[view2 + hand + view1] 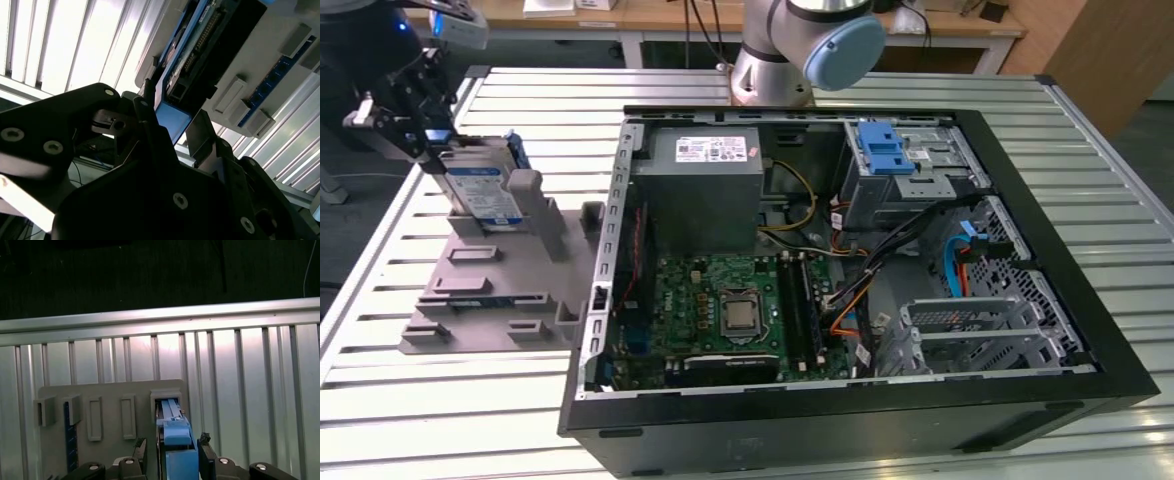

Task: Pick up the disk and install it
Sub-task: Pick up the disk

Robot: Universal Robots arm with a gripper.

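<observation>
Disk [175, 439] between parted fingers [141, 450]

Metal and plastic
Ribbed tabletop [1121, 240] shines like brushed metal; disk [478, 188] carrier glossy blue plastic; holder [494, 290] matt grey.

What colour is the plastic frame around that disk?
Blue; the disk shows it best in the first wrist view.
</observation>
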